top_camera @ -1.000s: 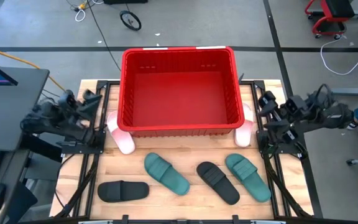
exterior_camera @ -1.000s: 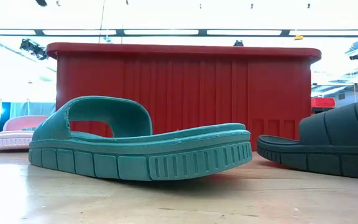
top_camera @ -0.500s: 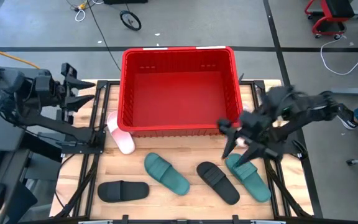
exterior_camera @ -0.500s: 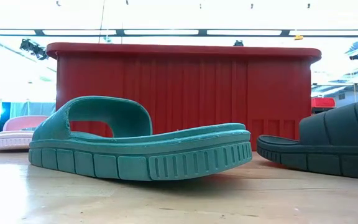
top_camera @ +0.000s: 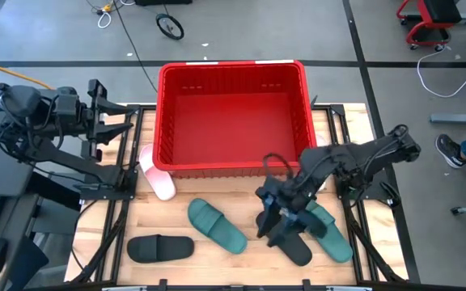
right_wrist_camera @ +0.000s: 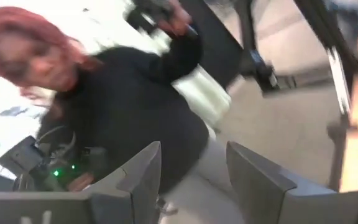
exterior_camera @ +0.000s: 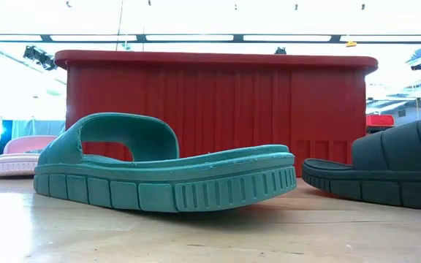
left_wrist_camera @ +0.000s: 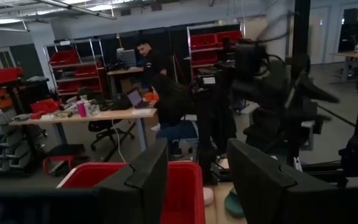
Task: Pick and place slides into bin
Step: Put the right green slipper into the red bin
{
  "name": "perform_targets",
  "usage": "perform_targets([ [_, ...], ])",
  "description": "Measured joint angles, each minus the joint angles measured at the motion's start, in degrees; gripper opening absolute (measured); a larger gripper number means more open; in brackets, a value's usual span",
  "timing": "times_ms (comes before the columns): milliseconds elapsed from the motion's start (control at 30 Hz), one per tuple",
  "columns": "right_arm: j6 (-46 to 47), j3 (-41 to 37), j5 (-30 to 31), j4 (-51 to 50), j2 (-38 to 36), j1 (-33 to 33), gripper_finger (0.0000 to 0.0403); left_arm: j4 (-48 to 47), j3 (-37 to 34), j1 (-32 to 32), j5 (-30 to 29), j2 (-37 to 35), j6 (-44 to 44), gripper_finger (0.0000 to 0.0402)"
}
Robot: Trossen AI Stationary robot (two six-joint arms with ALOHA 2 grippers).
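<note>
Wooden table holds red bin | right gripper over black slide, fingers partly open | left gripper parked off-table, fingers apart

You are looking level across the wooden table, and a teal green slide fills the near middle, lying on its sole with the strap arching up toward the left end and the heel curling slightly off the wood at the right. Behind it stands the red bin, its ribbed wall spanning most of the width under a thick rim. At the right edge you see part of a black slide. Far left, beside the bin's corner, sits a pale pink slide.
</note>
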Motion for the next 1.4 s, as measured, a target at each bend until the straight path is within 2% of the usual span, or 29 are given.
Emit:
perform_targets([
  [67, 7.0, 0.1, 0.1, -8.0, 1.3, 1.5, 0.0182, 0.0, 0.0, 0.0, 0.0, 0.0, -0.1, 0.0172],
  [167, 19.0, -0.1, 0.8, -27.4, 3.7, 4.1, 0.0175, 0.0, 0.0, 0.0, 0.0, 0.0, -0.2, 0.0172],
  [233, 23.3, -0.1, 3.4, -39.7, 5.3, 6.5, 0.0173, 0.0, 0.0, 0.0, 0.0, 0.0, -0.5, 0.0172],
  [333, 25.3, -0.1, 4.7, -53.1, 8.1, 10.4, 0.0172, 0.0, 0.0, 0.0, 0.0, 0.0, -1.9, 0.0172],
  [400, 25.1, -0.2, 5.7, -58.6, 10.1, 12.8, 0.0172, 0.0, 0.0, 0.0, 0.0, 0.0, -2.0, 0.0172],
  [500, 22.5, -0.8, 12.1, -63.2, 12.5, 15.8, 0.0172, 0.0, 0.0, 0.0, 0.0, 0.0, -1.9, 0.0172],
  [600, 19.6, -3.0, 20.4, -65.3, 14.5, 17.3, 0.0180, -0.4, 0.0, 0.0, 0.0, 0.0, -1.9, 0.0172],
  [800, 19.1, -13.8, 21.8, -66.7, 13.7, 15.3, 0.0227, -0.3, 0.0, 0.0, 0.0, 0.0, -2.2, 0.0172],
  [1000, 20.5, -26.5, 30.5, -67.3, 9.5, 13.4, 0.0269, -0.3, 0.0, 0.0, 0.0, 0.1, -5.2, 0.0172],
  [1100, 21.0, -31.9, 31.1, -66.0, 6.8, 11.6, 0.0273, -0.3, 0.0, 0.0, -0.1, 0.1, -7.2, 0.0172],
  [1233, 19.1, -38.5, 31.5, -56.9, 3.2, 9.8, 0.0266, -0.3, 0.0, 0.0, 0.0, 0.1, -8.4, 0.0172],
  [1400, 19.2, -44.7, 35.3, -52.2, 0.6, 9.3, 0.0253, -0.3, 0.0, 0.0, 0.0, 0.1, -8.4, 0.0172],
])
